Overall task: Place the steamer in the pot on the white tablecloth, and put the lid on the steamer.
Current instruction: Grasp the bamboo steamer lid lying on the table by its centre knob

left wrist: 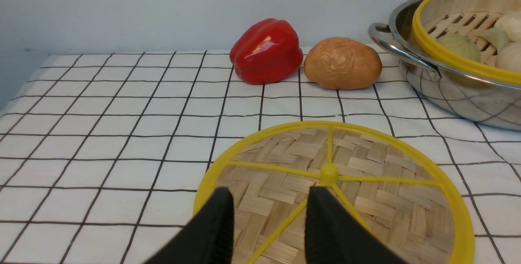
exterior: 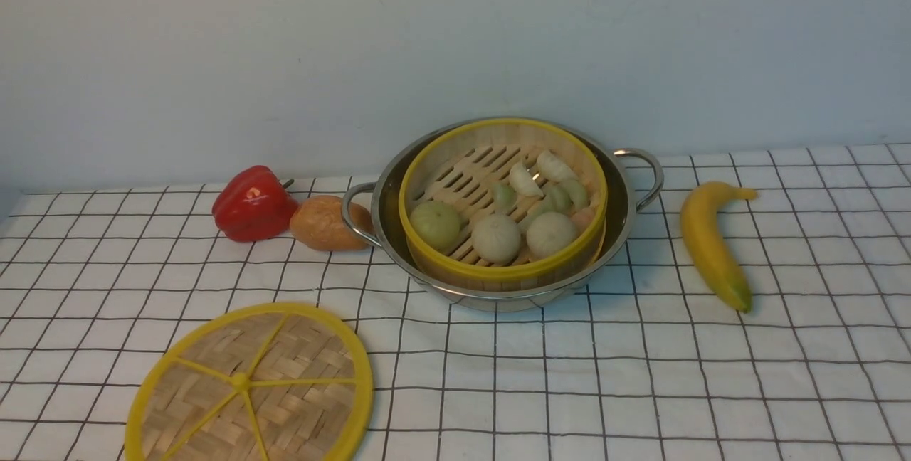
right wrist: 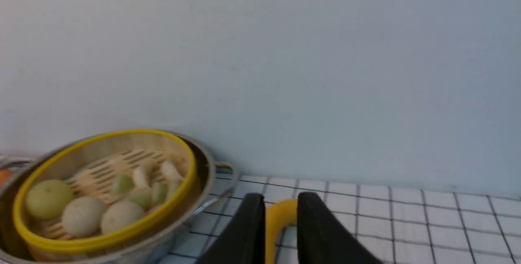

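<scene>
The steamer [exterior: 498, 270], a bamboo basket with yellow rims holding toy buns and dumplings, sits inside the shiny pot [exterior: 619, 213] at the middle back of the white tablecloth [exterior: 640, 375]. The lid [exterior: 285, 404], a flat woven disc with yellow spokes, lies on the cloth at the front left. Neither gripper shows in the front view. In the left wrist view my left gripper [left wrist: 270, 194] is open in front of the lid [left wrist: 366, 199], well above the table. In the right wrist view my right gripper [right wrist: 281, 199] is open and empty, to the right of the steamer [right wrist: 101, 237] and pot [right wrist: 205, 170].
A red pepper [exterior: 253, 205] and a brown bread roll [exterior: 324, 223] lie left of the pot, the roll close to its left handle. A yellow banana [exterior: 704, 240] lies on the cloth right of the pot and shows between my right fingers as the banana [right wrist: 281, 215]. A pale wall stands behind.
</scene>
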`<state>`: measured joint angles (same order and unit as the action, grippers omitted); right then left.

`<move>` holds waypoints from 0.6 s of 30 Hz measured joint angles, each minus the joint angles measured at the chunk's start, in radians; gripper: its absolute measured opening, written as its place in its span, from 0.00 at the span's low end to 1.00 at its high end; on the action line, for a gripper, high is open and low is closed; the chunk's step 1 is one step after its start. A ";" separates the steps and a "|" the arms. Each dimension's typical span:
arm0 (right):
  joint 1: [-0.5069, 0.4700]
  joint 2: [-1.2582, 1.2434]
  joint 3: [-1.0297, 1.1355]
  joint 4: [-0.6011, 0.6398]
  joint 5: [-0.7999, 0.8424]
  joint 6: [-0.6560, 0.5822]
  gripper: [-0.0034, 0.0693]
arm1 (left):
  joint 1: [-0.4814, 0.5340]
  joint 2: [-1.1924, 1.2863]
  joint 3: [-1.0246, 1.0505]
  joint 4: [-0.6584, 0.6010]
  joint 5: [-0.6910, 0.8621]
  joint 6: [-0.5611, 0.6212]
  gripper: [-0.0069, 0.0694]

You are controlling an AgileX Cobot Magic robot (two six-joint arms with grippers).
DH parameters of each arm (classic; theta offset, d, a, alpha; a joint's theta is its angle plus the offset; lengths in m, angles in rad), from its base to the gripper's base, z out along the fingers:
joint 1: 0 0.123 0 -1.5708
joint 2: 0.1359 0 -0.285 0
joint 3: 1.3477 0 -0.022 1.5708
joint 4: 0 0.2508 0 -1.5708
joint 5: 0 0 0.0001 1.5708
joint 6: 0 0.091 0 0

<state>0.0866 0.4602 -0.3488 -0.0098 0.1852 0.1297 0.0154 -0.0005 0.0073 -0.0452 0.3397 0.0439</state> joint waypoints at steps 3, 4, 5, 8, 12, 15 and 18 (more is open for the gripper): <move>-0.061 -0.117 0.132 -0.003 -0.016 0.000 0.28 | 0.000 0.000 0.000 0.000 0.000 0.000 0.41; -0.068 -0.156 0.160 -0.006 -0.018 -0.001 0.28 | 0.000 0.000 0.000 0.000 0.000 0.000 0.41; -0.069 -0.202 0.189 -0.016 -0.018 -0.004 0.29 | 0.000 0.000 0.000 0.000 0.000 0.000 0.41; -0.069 -0.301 0.239 -0.040 0.005 -0.007 0.30 | 0.000 0.000 0.000 0.001 0.000 0.000 0.41; -0.068 -0.401 0.282 -0.041 0.078 0.005 0.32 | 0.000 0.000 0.000 0.001 0.000 0.000 0.41; -0.068 -0.446 0.299 -0.041 0.141 0.017 0.33 | 0.000 0.000 0.000 0.001 0.000 0.000 0.41; -0.068 -0.455 0.302 -0.041 0.187 0.023 0.35 | 0.000 0.000 0.000 0.000 0.000 0.000 0.41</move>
<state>0.0183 0.0051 -0.0468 -0.0511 0.3723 0.1524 0.0154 -0.0005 0.0073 -0.0449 0.3397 0.0439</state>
